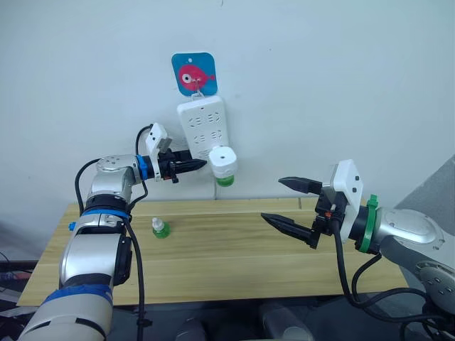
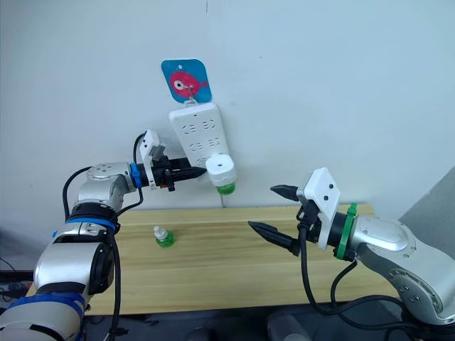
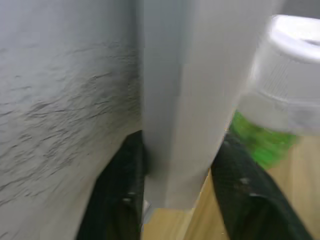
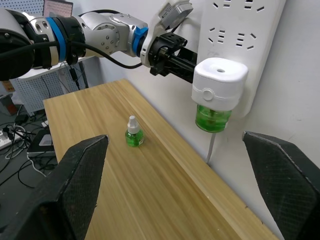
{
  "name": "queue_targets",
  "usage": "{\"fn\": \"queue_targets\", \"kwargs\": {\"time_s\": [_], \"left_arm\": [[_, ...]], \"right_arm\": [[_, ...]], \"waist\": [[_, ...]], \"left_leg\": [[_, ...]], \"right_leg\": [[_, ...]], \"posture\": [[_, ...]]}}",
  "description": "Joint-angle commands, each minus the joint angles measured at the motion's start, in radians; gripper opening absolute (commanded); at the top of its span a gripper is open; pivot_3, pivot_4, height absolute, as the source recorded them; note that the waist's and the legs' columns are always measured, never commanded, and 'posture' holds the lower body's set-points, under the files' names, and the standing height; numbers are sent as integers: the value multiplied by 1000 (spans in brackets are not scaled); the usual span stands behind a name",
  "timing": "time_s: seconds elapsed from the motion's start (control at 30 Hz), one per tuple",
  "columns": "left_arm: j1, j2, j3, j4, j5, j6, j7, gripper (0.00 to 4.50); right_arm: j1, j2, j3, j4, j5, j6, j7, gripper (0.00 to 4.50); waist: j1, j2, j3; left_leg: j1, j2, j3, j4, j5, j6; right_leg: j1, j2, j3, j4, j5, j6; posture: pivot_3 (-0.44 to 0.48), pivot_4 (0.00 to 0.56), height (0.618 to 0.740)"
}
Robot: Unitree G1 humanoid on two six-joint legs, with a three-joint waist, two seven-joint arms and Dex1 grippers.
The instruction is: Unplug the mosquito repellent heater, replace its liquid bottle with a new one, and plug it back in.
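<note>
Head views: The mosquito repellent heater (image 1: 223,160) is plugged into the lower part of the white power strip (image 1: 202,124), which hangs on the wall under a blue card with a red fish (image 1: 193,72). A green liquid bottle (image 1: 225,180) sits in the heater's underside. The left gripper (image 1: 193,166) is raised to the strip's lower left edge, beside the heater. The right gripper (image 1: 290,202) hovers above the table (image 1: 234,256) near its right end, fingers spread wide and empty. A spare green bottle with a white cap (image 1: 160,227) stands upright on the table toward the left end.

Left wrist view: The two black fingers (image 3: 125,185) stand apart, one on each side of the power strip's edge (image 3: 177,100); whether they press on it cannot be told. The heater (image 3: 292,75) and its green bottle (image 3: 257,142) lie just beyond one finger.

Right wrist view: The right fingers (image 4: 80,170) are far apart, facing the heater (image 4: 220,82), well short of it. The spare bottle (image 4: 133,134) stands clear on the wood.

Step in hand, as a judgement: unplugging has not begun. The left gripper appears placed to steady the strip; the next move calls for the right gripper to advance, close on the heater body and pull straight outward from the socket.

Surface and room: light wooden table against a plain white wall; cables (image 4: 17,132) lie off the table's left end.
</note>
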Motion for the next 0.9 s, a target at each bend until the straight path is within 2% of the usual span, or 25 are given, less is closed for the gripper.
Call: {"fn": "queue_targets", "kwargs": {"time_s": [0.03, 0.13, 0.3, 0.43, 0.67, 0.9], "left_arm": [[-18, -10, 16, -65, -22, 16, 2, 1304], [-3, -19, 15, -99, -25, 29, 7, 1304], [25, -21, 19, -153, -29, 51, 28, 1304], [54, -23, 19, -201, -30, 70, 38, 1304], [82, -25, 15, -260, -35, 101, 49, 1304], [100, -31, 11, -298, -47, 122, 65, 1304]], "right_arm": [[-30, 11, 29, 14, -35, -23, -9, 4500], [-79, 45, 114, 66, -136, -7, -81, 4500], [-171, 229, 247, 130, -292, 16, -272, 4500], [-262, 344, 351, 175, -383, 58, -344, 4500], [-329, 499, 378, 256, -480, 99, -437, 4500], [-364, 563, 362, 304, -551, 96, -456, 4500]], "waist": [[0, 0, 1], [-2, 0, 1], [-8, 0, 2], [-10, 1, 2], [-14, 1, 2], [-18, 1, 3]], "left_leg": [[0, 0, 0, 0, 0, 0], [0, 0, -1, 1, 0, 0], [-2, 0, -4, 1, 0, 0], [-4, 0, -7, 0, 0, 0], [-5, 0, -13, 1, 1, 0], [-6, -1, -16, 1, 2, -1]], "right_leg": [[0, 0, 0, 0, 0, 0], [0, 0, -1, 0, 0, 0], [-1, 0, -4, 1, 0, 0], [-2, -1, -7, 1, 1, -2], [-2, -1, -11, 2, 2, -4], [-1, -1, -14, 3, 3, -5]], "posture": [[-273, 89, 733], [-274, 90, 733], [-272, 92, 733], [-264, 94, 733], [-259, 94, 733], [-251, 90, 733]]}}
